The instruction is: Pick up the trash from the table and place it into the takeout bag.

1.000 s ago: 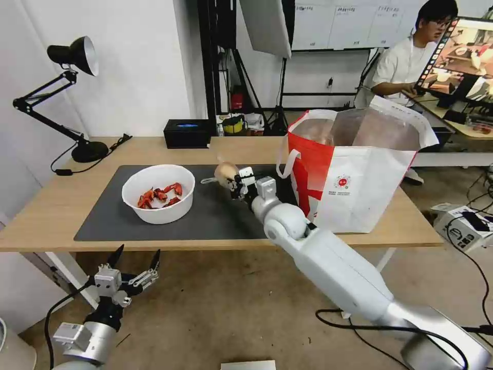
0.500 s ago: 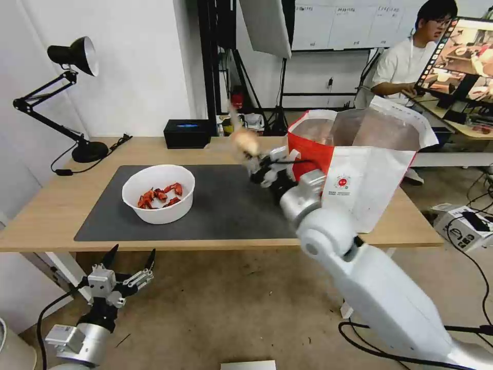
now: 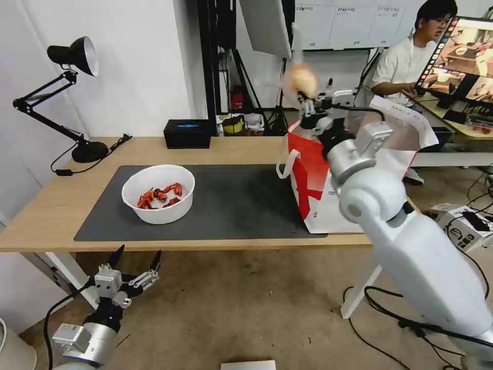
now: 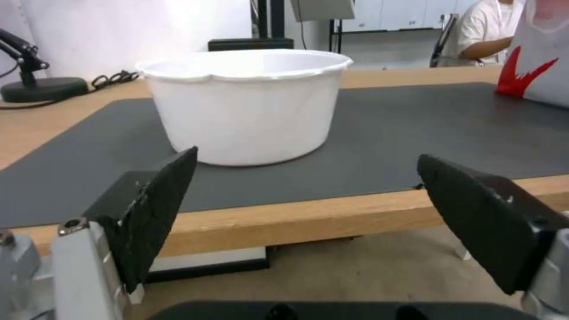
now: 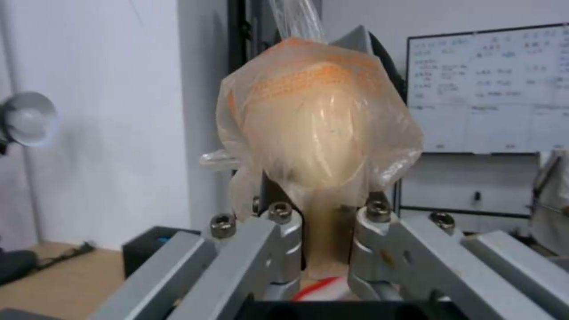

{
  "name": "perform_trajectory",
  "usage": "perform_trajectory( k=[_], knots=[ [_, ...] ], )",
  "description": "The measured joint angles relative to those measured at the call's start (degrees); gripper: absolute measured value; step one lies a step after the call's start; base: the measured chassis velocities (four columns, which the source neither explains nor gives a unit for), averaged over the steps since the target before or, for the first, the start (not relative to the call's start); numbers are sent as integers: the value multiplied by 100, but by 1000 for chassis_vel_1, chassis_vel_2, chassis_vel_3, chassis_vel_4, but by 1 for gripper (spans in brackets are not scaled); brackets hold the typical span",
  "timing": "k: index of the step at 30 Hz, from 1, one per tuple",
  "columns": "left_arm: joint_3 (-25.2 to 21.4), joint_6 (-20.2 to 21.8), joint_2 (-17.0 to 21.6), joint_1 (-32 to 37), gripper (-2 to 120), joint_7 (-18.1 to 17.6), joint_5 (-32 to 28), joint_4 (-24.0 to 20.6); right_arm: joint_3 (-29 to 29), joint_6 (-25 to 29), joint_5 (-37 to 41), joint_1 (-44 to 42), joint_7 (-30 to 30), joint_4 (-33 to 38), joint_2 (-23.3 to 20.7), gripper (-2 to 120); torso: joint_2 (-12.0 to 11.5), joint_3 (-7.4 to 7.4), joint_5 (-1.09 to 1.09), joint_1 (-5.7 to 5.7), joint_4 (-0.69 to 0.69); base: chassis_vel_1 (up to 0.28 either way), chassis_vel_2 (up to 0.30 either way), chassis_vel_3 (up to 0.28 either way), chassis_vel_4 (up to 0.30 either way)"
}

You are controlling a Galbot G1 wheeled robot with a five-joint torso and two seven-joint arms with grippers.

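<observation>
Two grippers, listed near to far: left gripper (image 3: 134,262), parked low in front of the table (image 3: 51,216) edge, jaws spread wide and empty, facing the white bowl (image 3: 158,193) of red shells on the grey mat (image 3: 236,205). Right gripper (image 3: 308,105), raised above the takeout bag (image 3: 354,169) rim, apparently for dropping, clamps the small clear bag (image 5: 320,133) with its beige lump.

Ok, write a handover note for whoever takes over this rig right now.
Right claw: shut on the small clear bag, held above the near left rim of the takeout bag, not yet released.
Left claw: open, parked in front of the table edge, facing the bowl.
Left to do: drop the small clear bag in, then bag the white bowl of crayfish shells on the mat.
</observation>
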Motion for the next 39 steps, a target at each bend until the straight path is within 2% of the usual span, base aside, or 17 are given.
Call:
perform_trajectory(
  k=[11, 25, 30, 32, 34, 36, 37, 39],
  knots=[
    [-56, -2, 63, 31, 100, 32, -35, 25, 153, -451, -4, -220, 431, -59, -68, 6, 0, 0, 0, 0, 0, 0, 0, 0, 0],
    [-39, -24, 48, 46, 100, 34, -45, -9, 284, -549, 55, -343, 694, -30, -173, 6, 0, 0, 0, 0, 0, 0, 0, 0, 0],
    [-20, -24, 44, 44, 100, 34, -34, -24, 360, -663, 225, -460, 785, 76, -209, 25, 0, 0, 0, 0, 0, 0, 0, 0, 0],
    [-16, -24, 42, 44, 100, 34, -31, -30, 374, -683, 238, -478, 798, 96, -219, 28, 0, 0, 0, 0, 0, 0, 0, 0, 0],
    [-9, -23, 40, 46, 100, 35, -26, -41, 394, -730, 259, -517, 820, 143, -255, 38, 0, 0, 0, 0, 0, 0, 0, 0, 0],
    [-9, -22, 40, 47, 100, 35, -24, -44, 396, -738, 261, -527, 824, 155, -265, 39, 0, 0, 0, 0, 0, 0, 0, 0, 0],
    [-8, -17, 40, 49, 100, 35, -22, -57, 409, -755, 265, -547, 834, 178, -284, 48, 0, 0, 0, 0, 0, 0, 0, 0, 0],
    [-8, -12, 42, 51, 100, 35, -22, -66, 421, -765, 267, -564, 841, 194, -303, 55, 0, 0, 0, 0, 0, 0, 0, 0, 0]
  ],
)
